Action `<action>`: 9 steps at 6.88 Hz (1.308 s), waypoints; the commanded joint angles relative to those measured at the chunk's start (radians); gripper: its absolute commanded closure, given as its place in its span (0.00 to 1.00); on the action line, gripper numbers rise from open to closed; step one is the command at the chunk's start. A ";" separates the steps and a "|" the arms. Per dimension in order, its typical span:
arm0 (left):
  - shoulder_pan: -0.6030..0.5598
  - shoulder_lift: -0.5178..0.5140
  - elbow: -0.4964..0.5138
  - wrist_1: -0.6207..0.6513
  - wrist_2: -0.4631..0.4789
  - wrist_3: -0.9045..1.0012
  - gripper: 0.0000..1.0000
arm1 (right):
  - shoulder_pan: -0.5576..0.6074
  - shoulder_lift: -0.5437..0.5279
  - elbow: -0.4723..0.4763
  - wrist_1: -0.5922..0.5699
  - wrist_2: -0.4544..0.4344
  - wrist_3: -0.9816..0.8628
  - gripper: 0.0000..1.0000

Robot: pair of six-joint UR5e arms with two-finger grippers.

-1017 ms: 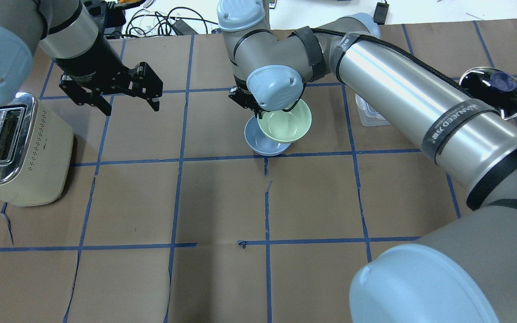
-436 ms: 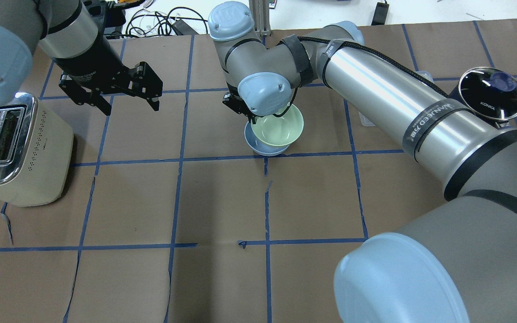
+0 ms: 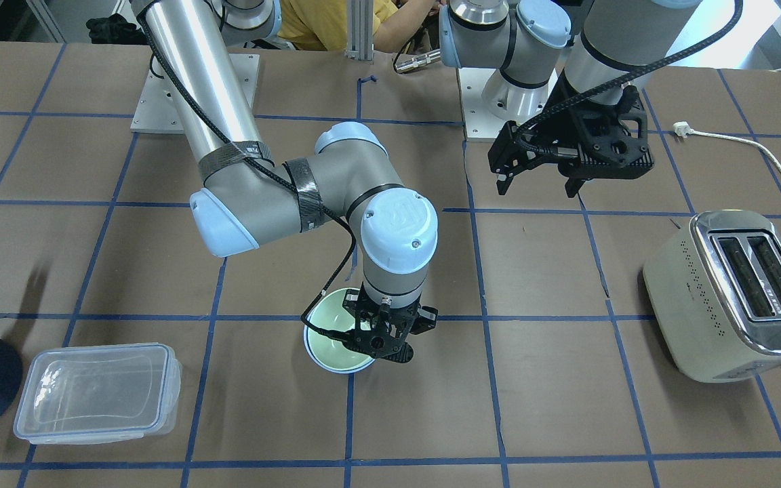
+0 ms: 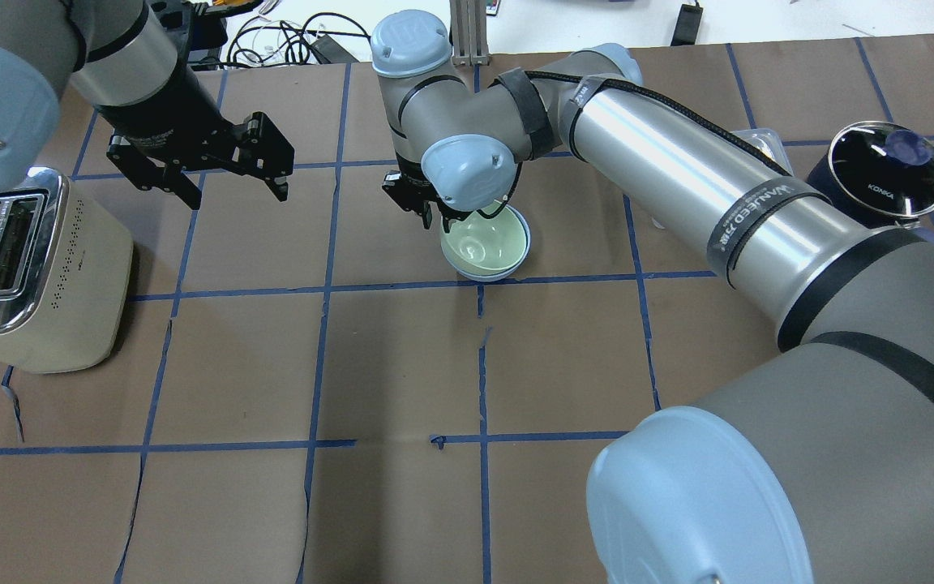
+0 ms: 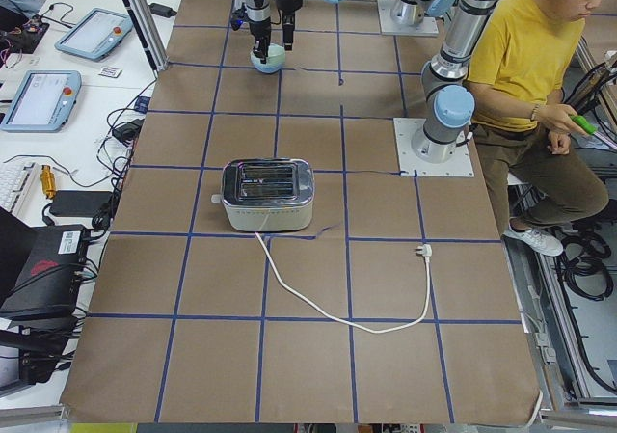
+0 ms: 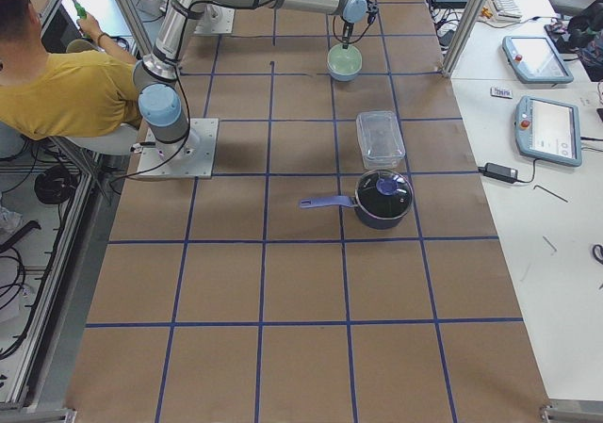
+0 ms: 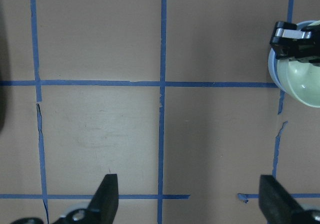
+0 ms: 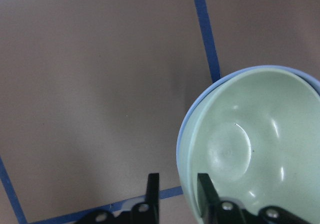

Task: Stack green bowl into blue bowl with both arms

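- green bowl (image 4: pixel 485 243): pale mint, glossy, plain sides; sits level inside the blue bowl (image 4: pixel 486 278), of which only a thin periwinkle rim shows round it; the pair stands upright near mid-table (image 4: pixel 402 365), just on the far side of a blue tape line (image 4: pixel 353 285) in the overhead view
- right gripper (image 8: pixel 177 194) is low at the bowls' rim on the robot's left side; jaws a little apart, astride the rim; one finger (image 8: pixel 205 194) over the green inside, the other outside w/ brown paper showing between it and the rim
- left gripper (image 4: pixel 237 195) hangs above the table, jaws wide apart, nothing in them; well apart from the bowls
- vs 1 s ago: the green bowl was tilted and offset from the blue one, w/ a blue crescent showing; 0.4 s ago it was nearer over it; now nested; the right arm has swung toward the robot's left; left gripper unchanged
- room: bare paper on every side of the bowls; toaster (image 4: pixel 29 268) well apart on the robot's left; clear container (image 3: pixel 95 390) and saucepan (image 4: pixel 880 170) well apart on its right; table edges far from the bowls
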 commanded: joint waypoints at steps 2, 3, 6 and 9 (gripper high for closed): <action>0.000 0.000 0.000 0.000 0.000 0.000 0.00 | -0.034 -0.053 -0.026 0.060 -0.054 -0.052 0.00; 0.000 0.000 0.000 0.000 0.000 0.000 0.00 | -0.089 -0.102 -0.020 0.111 -0.049 -0.107 0.00; 0.000 0.000 0.001 0.000 0.000 0.000 0.00 | -0.215 -0.271 0.016 0.336 -0.037 -0.299 0.00; 0.000 0.000 0.001 0.000 0.000 0.000 0.00 | -0.356 -0.499 0.188 0.393 -0.035 -0.633 0.00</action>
